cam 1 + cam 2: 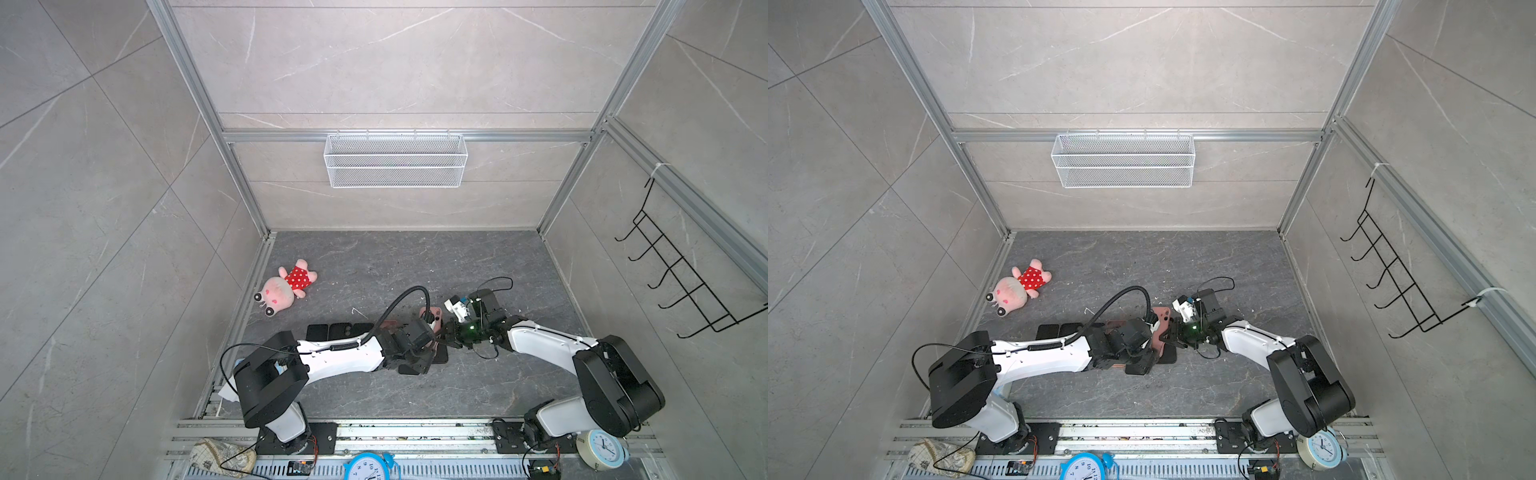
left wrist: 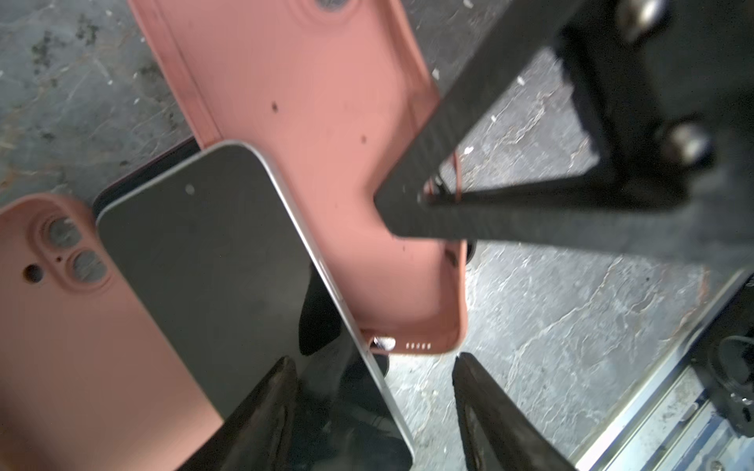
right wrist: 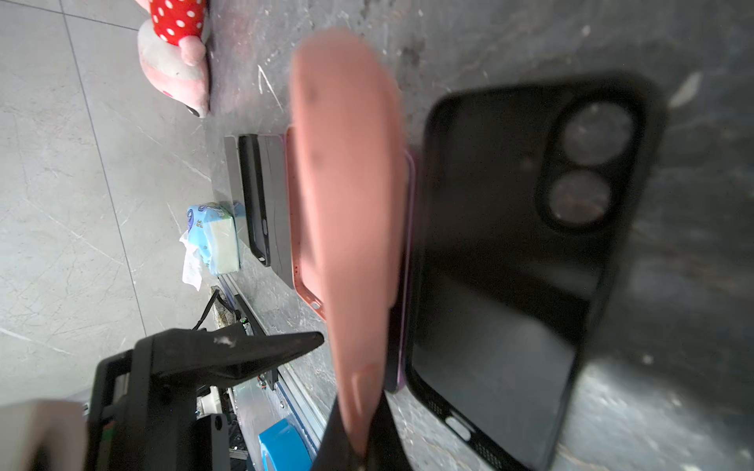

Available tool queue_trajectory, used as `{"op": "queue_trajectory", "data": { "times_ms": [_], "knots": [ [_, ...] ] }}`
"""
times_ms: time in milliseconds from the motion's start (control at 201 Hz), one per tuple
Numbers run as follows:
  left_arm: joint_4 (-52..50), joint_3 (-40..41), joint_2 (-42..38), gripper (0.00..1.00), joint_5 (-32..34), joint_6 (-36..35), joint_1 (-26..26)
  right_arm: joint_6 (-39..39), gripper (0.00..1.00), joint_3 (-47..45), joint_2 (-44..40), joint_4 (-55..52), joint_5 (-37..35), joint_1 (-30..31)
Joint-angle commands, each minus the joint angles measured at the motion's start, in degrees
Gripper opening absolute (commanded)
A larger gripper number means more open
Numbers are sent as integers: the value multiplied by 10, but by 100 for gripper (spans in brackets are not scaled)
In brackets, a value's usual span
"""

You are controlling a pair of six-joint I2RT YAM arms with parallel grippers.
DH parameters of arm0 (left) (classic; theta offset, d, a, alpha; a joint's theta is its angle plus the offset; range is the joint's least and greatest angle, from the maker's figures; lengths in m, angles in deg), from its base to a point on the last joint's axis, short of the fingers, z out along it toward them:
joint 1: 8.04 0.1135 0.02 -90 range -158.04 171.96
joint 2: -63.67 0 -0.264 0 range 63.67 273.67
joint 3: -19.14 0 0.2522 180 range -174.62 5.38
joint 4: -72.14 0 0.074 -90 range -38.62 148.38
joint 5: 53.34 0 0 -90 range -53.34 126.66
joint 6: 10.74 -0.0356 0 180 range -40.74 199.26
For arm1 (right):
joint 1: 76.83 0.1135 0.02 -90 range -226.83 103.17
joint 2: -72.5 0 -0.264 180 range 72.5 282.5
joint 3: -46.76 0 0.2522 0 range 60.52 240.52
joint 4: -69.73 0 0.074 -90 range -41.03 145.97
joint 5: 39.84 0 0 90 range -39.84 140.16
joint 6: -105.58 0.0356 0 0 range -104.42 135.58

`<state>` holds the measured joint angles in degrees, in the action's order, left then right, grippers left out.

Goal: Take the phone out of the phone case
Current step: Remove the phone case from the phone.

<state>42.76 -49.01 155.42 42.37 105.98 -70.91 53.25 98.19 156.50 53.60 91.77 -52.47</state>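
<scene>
**Right hand.** The right hand (image 2: pixel 424 197) is pressed together on one long side wall of the pink phone case (image 2: pixel 318 122). It holds the case clear of the dark stone bench (image 1: pixel 374 257) and tilted. The left wrist view shows the open inner face of the case. The right wrist view shows the case edge-on, rising from between the fingertips (image 3: pixel 338 440).

**Left hand.** The left hand (image 2: pixel 373 358) is spread. One finger (image 2: pixel 265 407) lies over the lower screen end of the phone. The other finger stands off the phone's silver edge, with bare bench visible between them. Whether either finger touches the phone cannot be determined.

**Phone.** The phone (image 2: pixel 204 265) lies screen-up, almost entirely outside the case. Its long silver edge crosses the bottom corner of the case near the port cut-outs. Contact at that corner cannot be confirmed. In both top views the left hand (image 1: pixel 424 353) hides the phone. Only the upper end of the case (image 1: pixel 1163 316) shows, between the two hands.

**Surrounding items.**
- A second pink case (image 2: pixel 81 346) lies open-side-up, partly under the phone.
- A black case (image 3: pixel 510 265) lies open-side-up just beside the held case.
- A plush toy (image 1: pixel 286 286) lies well apart, near the bench's left wall.
- A tissue pack (image 3: pixel 216 232) sits at the bench edge.
</scene>
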Motion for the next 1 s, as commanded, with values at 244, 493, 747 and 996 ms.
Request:
{"op": "queue_trajectory", "data": {
  "times_ms": [244, 493, 747, 996],
  "knots": [
    [-104, -26, -1, 67, 90, 19, -8, -22, 0, 24, 2, 1, 10, 0],
    [-64, -17, 13, 70, 71, 37, -6, -27, 0, 24, 3, -2, 11, 0],
    [-64, -20, 34, 72, 85, 61, -2, -37, 0, 21, 0, -9, 10, 0],
    [-66, -17, 40, 75, 97, 83, -1, -46, 0, 23, 9, -13, 8, 0]
  ]
}}
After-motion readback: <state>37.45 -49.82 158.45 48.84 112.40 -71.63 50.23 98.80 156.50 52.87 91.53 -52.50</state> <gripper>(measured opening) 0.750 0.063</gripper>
